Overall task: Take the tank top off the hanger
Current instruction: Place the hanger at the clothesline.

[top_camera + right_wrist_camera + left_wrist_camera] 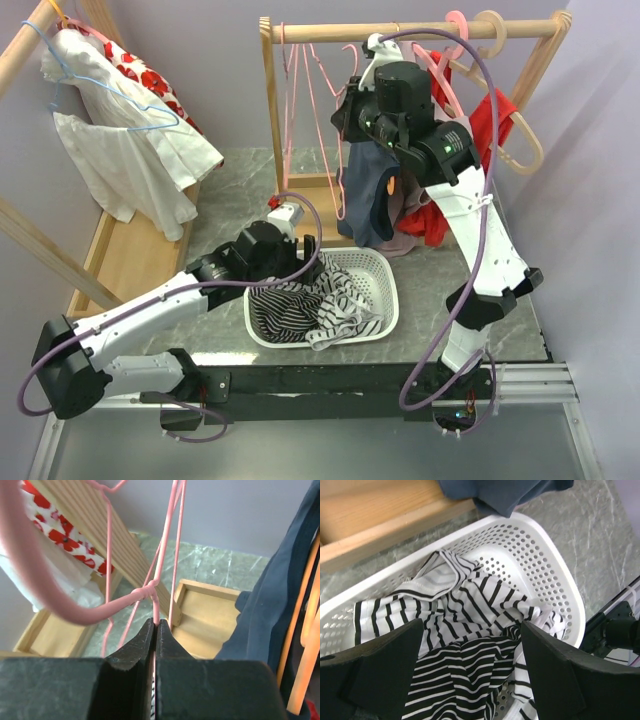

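A pink wire hanger [102, 611] hangs from the wooden rail [330, 32]. My right gripper [155, 623] is shut on its thin stem just below the twisted neck; in the top view the gripper [349, 108] sits high under the rail. A navy garment [366, 198] hangs right below it and shows at the right of the right wrist view [280, 595]; whether it is on the held hanger is hidden. My left gripper [472, 630] is open and empty, low over striped tops [455, 605] in the white basket [555, 570], at the basket's back rim in the top view [298, 252].
Bare pink wire hangers [298, 110] and thick pink and beige hangers [505, 120] crowd the rail, with red clothes [490, 120] behind my right arm. A second rack at the left holds a white top [130, 160]. The rack's wooden base [200, 615] lies below.
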You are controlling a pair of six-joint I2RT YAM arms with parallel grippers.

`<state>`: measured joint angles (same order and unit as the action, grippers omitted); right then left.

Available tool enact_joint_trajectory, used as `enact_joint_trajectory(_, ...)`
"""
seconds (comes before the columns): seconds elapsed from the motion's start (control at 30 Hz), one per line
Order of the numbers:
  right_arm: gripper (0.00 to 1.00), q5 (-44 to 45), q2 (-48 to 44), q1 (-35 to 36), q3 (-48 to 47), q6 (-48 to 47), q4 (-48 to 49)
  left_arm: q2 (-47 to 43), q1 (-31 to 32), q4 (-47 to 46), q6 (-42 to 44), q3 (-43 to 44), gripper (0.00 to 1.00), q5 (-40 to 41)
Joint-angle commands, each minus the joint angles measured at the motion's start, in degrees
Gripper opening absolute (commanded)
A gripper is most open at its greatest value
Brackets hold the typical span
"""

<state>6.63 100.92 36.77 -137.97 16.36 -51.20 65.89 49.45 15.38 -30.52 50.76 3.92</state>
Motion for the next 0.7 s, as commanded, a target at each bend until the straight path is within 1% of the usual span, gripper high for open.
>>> enact_joint_trajectory(0.0, 0.00, 2.0, 0.8, -0.3, -3.4, -1.9, -4.4, 1.2, -0.1, -0.6, 1.9, 2.7, 0.85, -0.8)
enact_joint_trajectory(0.17, 0.00, 2.7, 0.9, -0.4, -2.4, -2.9, -3.6, 2.0, -0.1, -1.0, 1.8, 3.0, 0.85, -1.5)
enact_joint_trajectory(0.33, 0.00, 1.4, 0.2, -0.3, -0.2, -4.1, -1.3, 1.8, -0.1, -1.8, 3.0, 4.5, 0.85, -2.5)
enact_joint_trajectory(0.47, 0.00, 1.5, -1.7, -0.4, 3.8, -3.5, -0.4, 0.2, -0.1, -4.9, 3.2, 6.3, 0.86, -3.4)
enact_joint_trajectory(0.5, 0.00, 1.3, -1.9, -0.4, 4.5, -3.5, -0.2, -0.1, -0.1, -6.9, 3.0, 6.5, 0.87, -3.4)
enact_joint_trajectory(0.53, 0.00, 1.5, -2.2, -0.4, 4.9, -3.5, 0.0, -1.1, -0.1, -7.7, 2.8, 6.7, 0.91, -3.4)
enact_joint_trajectory(0.67, 0.00, 1.3, -3.4, -0.3, 7.0, -2.9, 0.8, -2.9, 0.2, -14.9, 2.1, 5.9, 0.92, -5.7)
